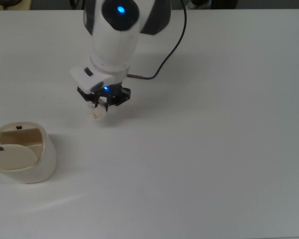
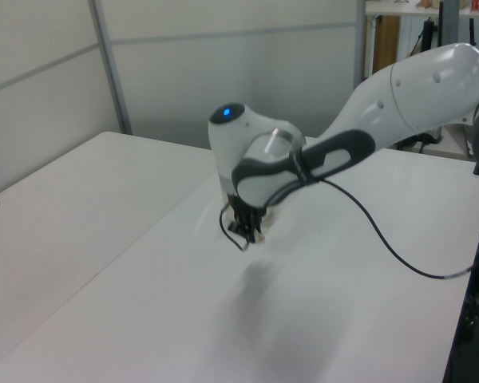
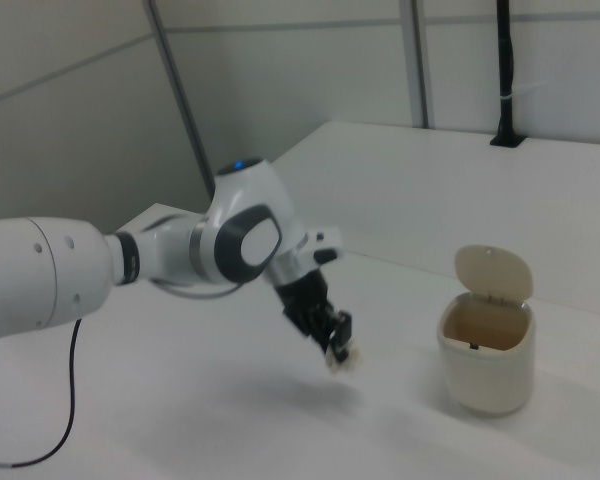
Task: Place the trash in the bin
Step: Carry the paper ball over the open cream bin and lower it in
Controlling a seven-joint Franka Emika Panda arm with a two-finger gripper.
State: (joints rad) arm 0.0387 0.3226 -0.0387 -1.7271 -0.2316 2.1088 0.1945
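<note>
Claw [image 3: 338,345] grips the trash [image 3: 342,358] above the surface [image 1: 214,149].
In the top view, the bin [image 1: 25,158] sits at its 8 o'clock; in the left view the arm hides it.

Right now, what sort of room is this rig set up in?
Probably a lab or office test space: a broad bare white table, plain grey partition walls, and only the bin and the trash in the gripper.
</note>
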